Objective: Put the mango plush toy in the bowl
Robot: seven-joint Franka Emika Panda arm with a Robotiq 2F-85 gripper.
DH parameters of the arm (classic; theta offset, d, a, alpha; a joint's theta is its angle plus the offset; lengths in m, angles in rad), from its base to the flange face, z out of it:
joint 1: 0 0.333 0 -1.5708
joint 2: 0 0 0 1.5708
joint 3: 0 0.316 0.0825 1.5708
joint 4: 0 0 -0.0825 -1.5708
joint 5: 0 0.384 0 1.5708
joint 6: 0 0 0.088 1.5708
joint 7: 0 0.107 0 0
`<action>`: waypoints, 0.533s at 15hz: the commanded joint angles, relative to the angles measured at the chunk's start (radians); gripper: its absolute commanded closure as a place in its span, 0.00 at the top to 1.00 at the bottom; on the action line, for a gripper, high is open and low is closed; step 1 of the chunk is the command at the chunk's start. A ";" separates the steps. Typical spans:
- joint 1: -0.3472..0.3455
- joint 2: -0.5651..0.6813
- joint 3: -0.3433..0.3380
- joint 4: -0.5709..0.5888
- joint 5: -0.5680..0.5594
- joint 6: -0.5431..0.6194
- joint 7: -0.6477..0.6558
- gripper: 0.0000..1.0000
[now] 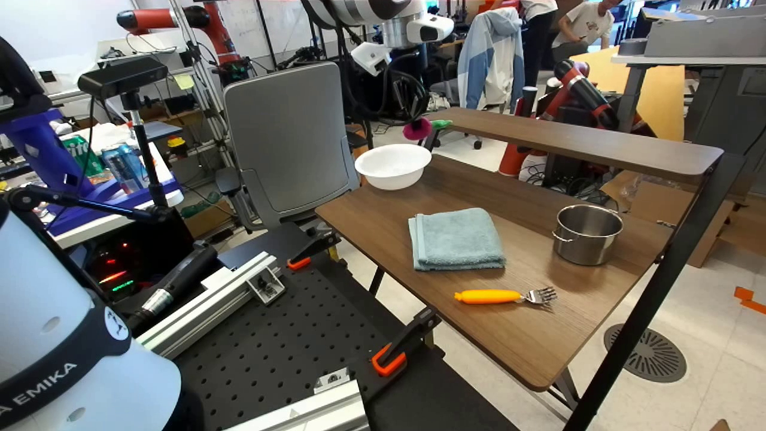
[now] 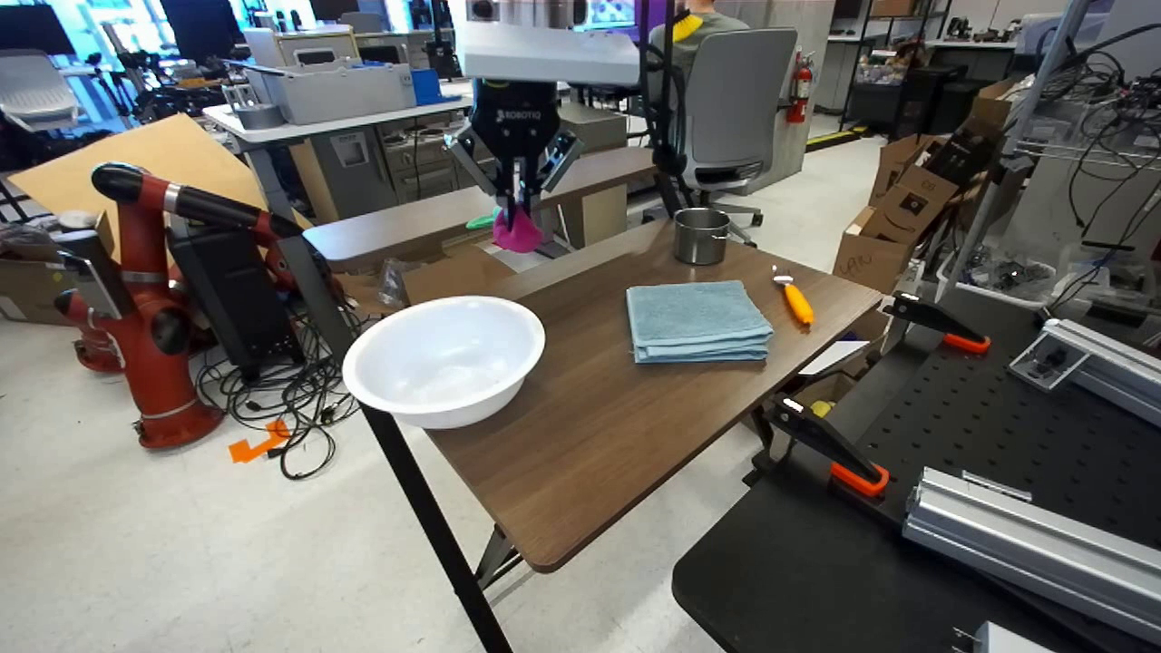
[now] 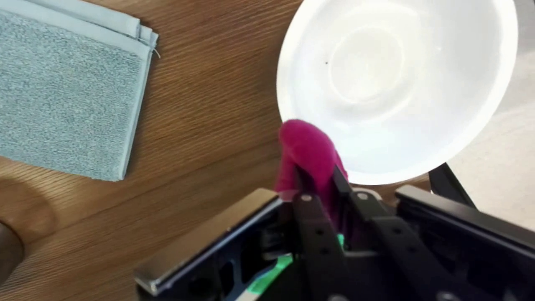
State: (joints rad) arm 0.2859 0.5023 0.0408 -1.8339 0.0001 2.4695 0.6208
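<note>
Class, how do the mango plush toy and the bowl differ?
The mango plush toy is pink with a green part; the bowl is white. The toy is smaller than the bowl. The pincer holds the toy aloft; the bowl stands on the table. Both are rounded.

The bowl (image 2: 444, 358) lay open from above, a gap parting it from the folded towel (image 2: 697, 317). A raised shelf (image 1: 574, 139) obstructed one long side of the table (image 1: 377, 218).
</note>
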 commanded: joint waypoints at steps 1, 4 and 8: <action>0.037 0.072 -0.015 0.105 -0.011 -0.055 0.039 0.03; 0.061 0.132 -0.019 0.175 -0.016 -0.079 0.052 0.03; 0.085 0.210 -0.025 0.252 -0.023 -0.116 0.064 0.03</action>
State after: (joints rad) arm 0.3440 0.6495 0.0360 -1.6684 -0.0079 2.4103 0.6549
